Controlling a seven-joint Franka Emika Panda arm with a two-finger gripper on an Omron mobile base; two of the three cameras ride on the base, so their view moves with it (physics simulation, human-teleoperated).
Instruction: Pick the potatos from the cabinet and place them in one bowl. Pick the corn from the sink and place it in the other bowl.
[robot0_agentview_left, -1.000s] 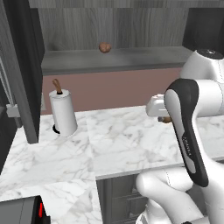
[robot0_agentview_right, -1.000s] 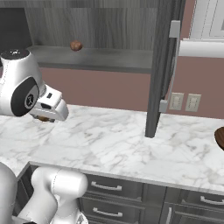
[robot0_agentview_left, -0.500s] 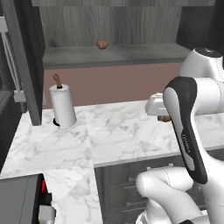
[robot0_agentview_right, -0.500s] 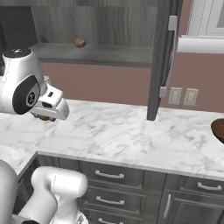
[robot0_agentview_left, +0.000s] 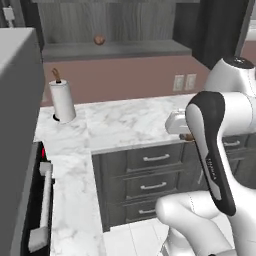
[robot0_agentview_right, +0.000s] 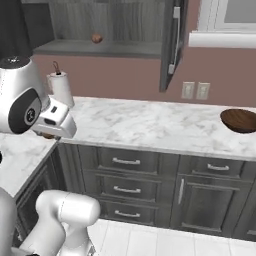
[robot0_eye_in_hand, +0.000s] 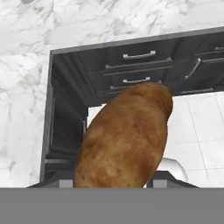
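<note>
Base has rolled back and swung right since earlier. Left view: round potato (robot0_agentview_left: 99, 39) waits in the cabinet (robot0_agentview_left: 115, 50). Right view: dark bowl (robot0_agentview_right: 240, 120) sits far right. Hand view: gripper (robot0_eye_in_hand: 109, 181) clamped on oblong potato (robot0_eye_in_hand: 124, 138), probably for carrying.

From my seat I see a white marble tabletop (robot0_agentview_right: 150, 125) running along a dusty-pink wall (robot0_agentview_right: 125, 80) and turning a corner on the left. Below it sit dark grey drawers (robot0_agentview_right: 125, 172) with slim metal handles, and the floor (robot0_agentview_right: 150, 240) is pale tile. A roll of paper towel (robot0_agentview_left: 63, 100) stands upright on the tabletop near the wall. Two pale wall outlets (robot0_agentview_right: 195, 90) sit side by side above the tabletop. At upper right, a white window sill (robot0_agentview_right: 222, 40) juts from the wall. At the left edge of the left base view a tall grey appliance (robot0_agentview_left: 17, 125) blocks part of the room. Lighting is even and soft.
</note>
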